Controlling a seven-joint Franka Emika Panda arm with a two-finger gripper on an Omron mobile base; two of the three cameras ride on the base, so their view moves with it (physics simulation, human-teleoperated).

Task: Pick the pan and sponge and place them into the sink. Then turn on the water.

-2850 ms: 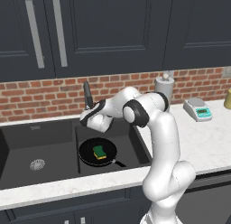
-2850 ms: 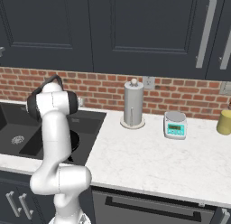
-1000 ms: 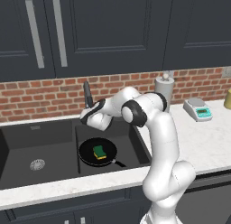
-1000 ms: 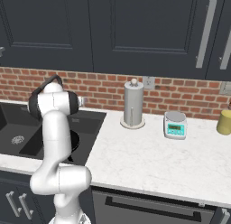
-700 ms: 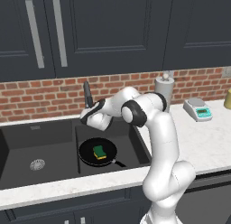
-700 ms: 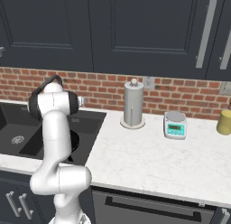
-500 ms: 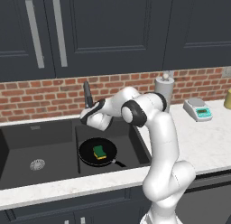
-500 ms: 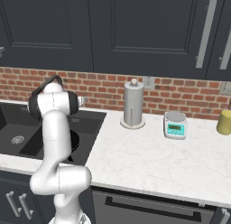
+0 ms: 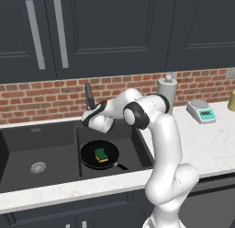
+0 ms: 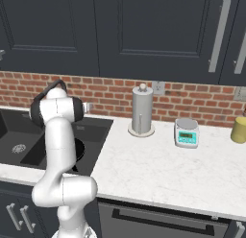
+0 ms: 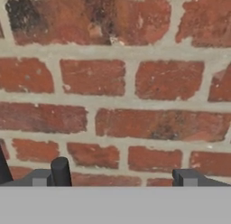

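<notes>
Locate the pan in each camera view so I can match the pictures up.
Left base view: the pan sits lower centre-left, in the smaller basin of the sink, with the sponge on it.
Right base view: left side, a dark curved edge just right of the white arm, mostly hidden by it.
Hand view: faces the brick wall close up.
Shared landmark: the brick wall.

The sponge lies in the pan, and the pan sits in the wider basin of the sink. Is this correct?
Not quite. The sponge does lie in the pan, but the pan sits in the narrower basin of the sink, the right one. The left base view shows it.
</notes>
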